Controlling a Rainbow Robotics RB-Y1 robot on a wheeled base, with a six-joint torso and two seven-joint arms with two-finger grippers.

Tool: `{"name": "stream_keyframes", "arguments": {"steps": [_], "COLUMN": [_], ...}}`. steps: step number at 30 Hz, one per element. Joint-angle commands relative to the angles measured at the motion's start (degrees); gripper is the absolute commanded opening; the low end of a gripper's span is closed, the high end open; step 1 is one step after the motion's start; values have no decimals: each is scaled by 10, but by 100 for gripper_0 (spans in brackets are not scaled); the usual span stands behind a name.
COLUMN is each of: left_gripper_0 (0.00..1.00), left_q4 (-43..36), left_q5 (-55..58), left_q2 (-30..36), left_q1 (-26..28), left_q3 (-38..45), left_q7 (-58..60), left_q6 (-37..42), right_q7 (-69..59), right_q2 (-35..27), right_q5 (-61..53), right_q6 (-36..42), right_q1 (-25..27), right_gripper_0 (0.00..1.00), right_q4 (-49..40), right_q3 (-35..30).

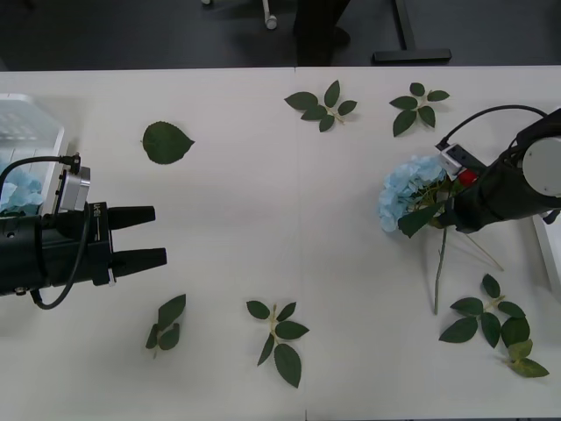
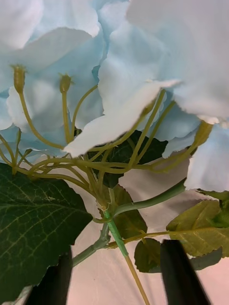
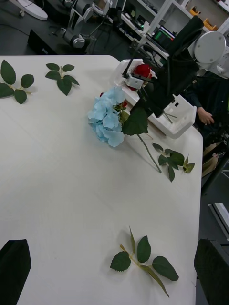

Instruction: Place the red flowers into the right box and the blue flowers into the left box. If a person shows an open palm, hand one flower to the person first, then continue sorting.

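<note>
A blue flower (image 1: 408,191) lies on the white table at the right, its stem (image 1: 438,272) trailing toward the front edge. My right gripper (image 1: 441,210) is low over it, half open, with a black finger (image 2: 183,271) on either side of the green stem (image 2: 118,236) just below the head. A red flower (image 1: 467,178) peeks out beside the right wrist, mostly hidden. The right box (image 1: 552,254) shows as a white edge at the far right. My left gripper (image 1: 156,237) hovers open at the left, next to the left box (image 1: 31,132), which holds a blue flower (image 1: 17,195).
Several loose green leaf sprigs lie about the table: one leaf (image 1: 166,142) at back left, sprigs at the back (image 1: 323,105) (image 1: 417,105), front middle (image 1: 276,338) and front right (image 1: 491,320). Dark floor lies beyond the table's far edge.
</note>
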Motion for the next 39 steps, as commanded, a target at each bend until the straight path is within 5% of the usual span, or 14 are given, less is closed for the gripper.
{"name": "stream_keyframes", "arguments": {"steps": [1, 3, 5, 8, 13, 15, 19, 21, 28, 32, 39], "left_gripper_0": [100, 100, 100, 100, 100, 100, 100, 100, 100, 100, 100], "left_q4": [-5, -5, -5, -5, -5, -5, -5, -5, -5, -5, -5], "left_q5": [8, 8, 8, 8, 8, 8, 8, 8, 8, 8, 8], "left_q2": [19, 19, 19, 19, 19, 19, 19, 19, 19, 19, 19], "left_q1": [9, 9, 9, 9, 9, 9, 9, 9, 9, 9, 9], "left_q3": [-7, -7, -7, -7, -7, -7, -7, -7, -7, -7, -7], "left_q7": [-40, -40, -40, -40, -40, -40, -40, -40, -40, -40, -40], "left_q6": [-1, -1, -1, -1, -1, -1, -1, -1, -1, -1, -1], "right_q7": [-8, -9, -9, -10, -10, -10, -12, -12, -14, -11, -8], "right_q2": [27, 34, 43, 50, 62, 66, 70, 72, 79, 79, 79], "right_q5": [18, 24, 34, 44, 55, 59, 74, 80, 94, 104, 121], "right_q6": [2, 0, -9, -23, -28, -31, -32, -32, -40, -50, -56], "right_q1": [-14, -14, -10, -3, -2, -2, -2, -2, -2, -2, -1], "right_gripper_0": [37, 38, 58, 73, 75, 66, 29, 19, 10, 55, 72], "right_q4": [-9, -9, -9, -9, -10, -9, -9, -9, -8, -8, -7], "right_q3": [-10, -10, -9, -7, -6, -6, -6, -7, -3, 4, 9]}}
